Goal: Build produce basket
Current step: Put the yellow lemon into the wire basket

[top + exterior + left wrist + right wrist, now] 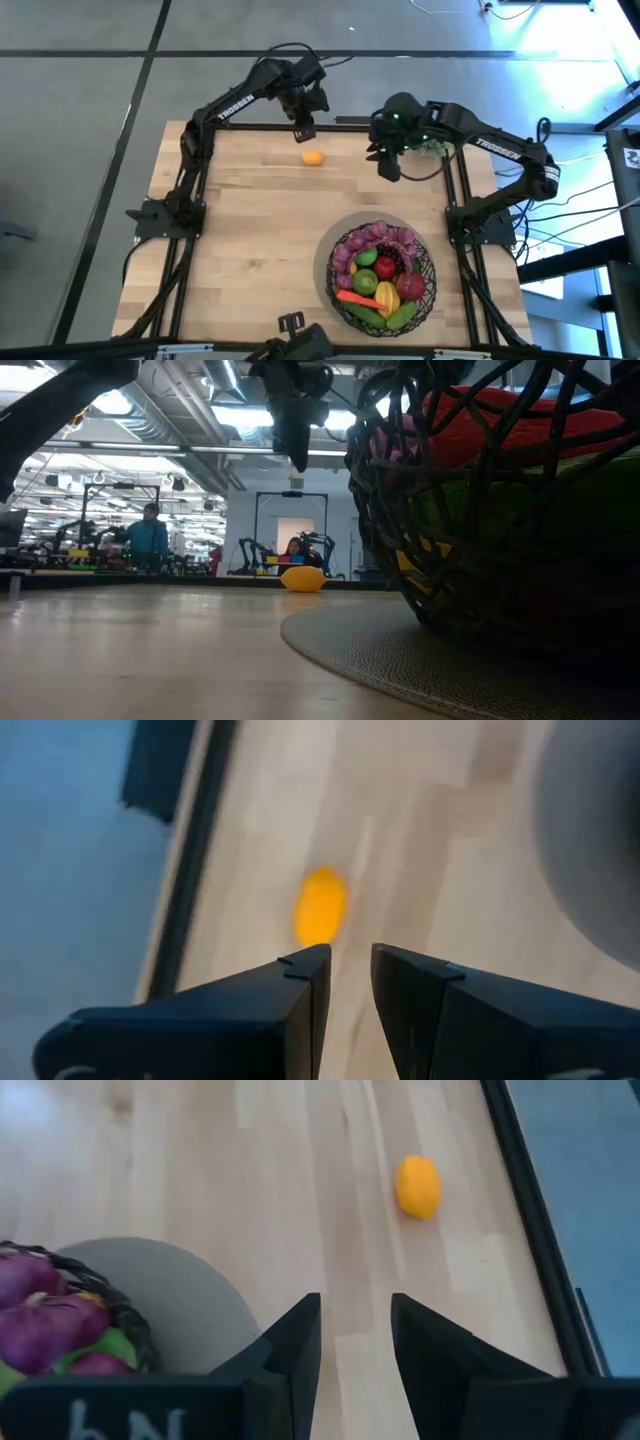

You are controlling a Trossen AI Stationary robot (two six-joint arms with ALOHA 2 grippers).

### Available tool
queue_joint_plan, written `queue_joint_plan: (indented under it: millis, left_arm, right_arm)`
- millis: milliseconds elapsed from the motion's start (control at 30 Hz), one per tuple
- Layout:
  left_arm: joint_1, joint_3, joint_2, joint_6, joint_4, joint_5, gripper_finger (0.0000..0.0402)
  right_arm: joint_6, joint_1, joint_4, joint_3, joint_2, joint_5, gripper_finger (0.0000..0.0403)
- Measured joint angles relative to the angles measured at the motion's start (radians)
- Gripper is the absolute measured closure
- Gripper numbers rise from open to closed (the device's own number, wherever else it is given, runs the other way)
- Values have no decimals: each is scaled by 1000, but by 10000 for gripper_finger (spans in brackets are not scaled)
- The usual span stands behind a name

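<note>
In the high view, the left gripper (303, 131) hangs at the upper middle of the frame, over the far edge of the bench (240, 250). It sits just above the one loose piece of produce, a small orange-yellow fruit (313, 157), probably lined up there to come down on it. Its fingers (300, 990) stand a narrow gap apart and hold nothing; the fruit lies beyond their tips, untouched.

To the right of the fruit, the right gripper (387, 165) waits near the upper right of the bench, aimed toward the bench. Its fingers (300, 1335) are also slightly parted and empty, with the fruit well ahead of them.

Lower right of the frame, the basket (346, 292) rests on a round grey mat (325, 255), already heaped with purple onions (380, 240), apples, a carrot and green pieces. By my judgement the job is nearly finished, with only the stray fruit left to collect.
</note>
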State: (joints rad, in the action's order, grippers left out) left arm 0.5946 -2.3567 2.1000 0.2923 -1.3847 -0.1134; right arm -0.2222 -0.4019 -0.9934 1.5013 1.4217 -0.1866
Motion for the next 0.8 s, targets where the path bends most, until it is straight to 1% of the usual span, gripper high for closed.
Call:
queue_joint_plan:
  millis: [167, 333, 400, 500, 567, 733, 800]
  left_arm:
    - [1, 0, 54, 104, -1, -91, 335]
    - [3, 0, 117, 208, -9, -154, 335]
    - [3, 0, 144, 218, -14, -176, 335]
    - [5, 0, 179, 207, -24, -177, 335]
    - [6, 1, 198, 186, -42, -158, 335]
    - [7, 1, 205, 184, -61, -145, 335]
    - [9, 1, 205, 183, -75, -144, 335]
  right_arm:
    - [2, -1, -8, 0, 3, 72, 284]
    - [-21, -11, -20, 0, 3, 92, 284]
    - [-47, -14, -20, 0, 3, 92, 284]
    - [-54, -20, -21, 0, 3, 88, 285]
    - [-78, -31, -28, 0, 3, 59, 285]
    - [-132, -85, -25, -36, 2, -111, 285]
    - [-132, -107, -16, -73, 2, -148, 285]
